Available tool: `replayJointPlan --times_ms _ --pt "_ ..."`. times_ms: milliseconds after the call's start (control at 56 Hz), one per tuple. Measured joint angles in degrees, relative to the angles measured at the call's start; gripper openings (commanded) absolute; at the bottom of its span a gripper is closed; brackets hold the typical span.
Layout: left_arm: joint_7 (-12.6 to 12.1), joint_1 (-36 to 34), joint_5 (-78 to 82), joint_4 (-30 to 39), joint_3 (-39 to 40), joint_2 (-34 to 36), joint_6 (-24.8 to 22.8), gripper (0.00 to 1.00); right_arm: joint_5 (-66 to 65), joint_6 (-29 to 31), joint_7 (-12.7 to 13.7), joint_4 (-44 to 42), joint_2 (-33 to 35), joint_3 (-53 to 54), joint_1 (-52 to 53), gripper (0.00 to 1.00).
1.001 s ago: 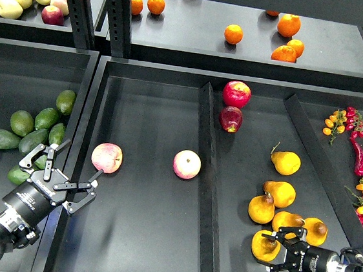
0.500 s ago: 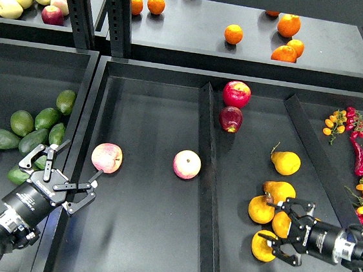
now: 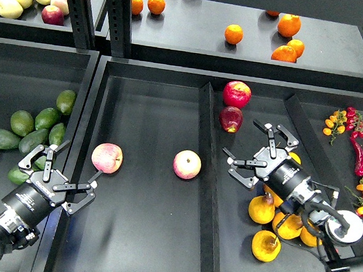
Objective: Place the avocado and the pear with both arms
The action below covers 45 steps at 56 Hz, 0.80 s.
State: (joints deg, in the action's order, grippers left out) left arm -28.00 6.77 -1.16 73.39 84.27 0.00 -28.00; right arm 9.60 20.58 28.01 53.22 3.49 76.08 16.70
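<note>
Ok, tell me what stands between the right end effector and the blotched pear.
Only another pear lies between the open right end effector and the blotched pear; the end effector points away from both.

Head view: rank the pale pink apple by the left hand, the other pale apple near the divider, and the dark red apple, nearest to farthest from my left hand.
From the left hand:
1. Pale pink apple, just up and right of it.
2. Pale apple by the divider, mid-tray, farther right.
3. Dark red apple, beyond the divider, toward the back.
</note>
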Motion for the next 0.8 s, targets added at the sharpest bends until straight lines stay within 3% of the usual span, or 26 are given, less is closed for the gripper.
replayJointPlan --times_ms 125,554,804 --pt "0.0 0.0 -0.4 -0.2 -0.1 0.0 0.0 0.99 0.0 0.4 0.0 -1.8 -3.1 2.5 -0.2 0.99" --pt "0.0 -0.6 -8.0 -2.4 -2.4 0.0 0.0 0.99 0.3 1.4 0.0 -1.4 -3.5 2.1 -3.7 0.99" --pt "0.0 -5.3 -12.2 -5.5 -3.6 0.0 0.0 0.99 1.5 4.6 0.0 0.1 -3.5 -2.7 -6.8 0.99"
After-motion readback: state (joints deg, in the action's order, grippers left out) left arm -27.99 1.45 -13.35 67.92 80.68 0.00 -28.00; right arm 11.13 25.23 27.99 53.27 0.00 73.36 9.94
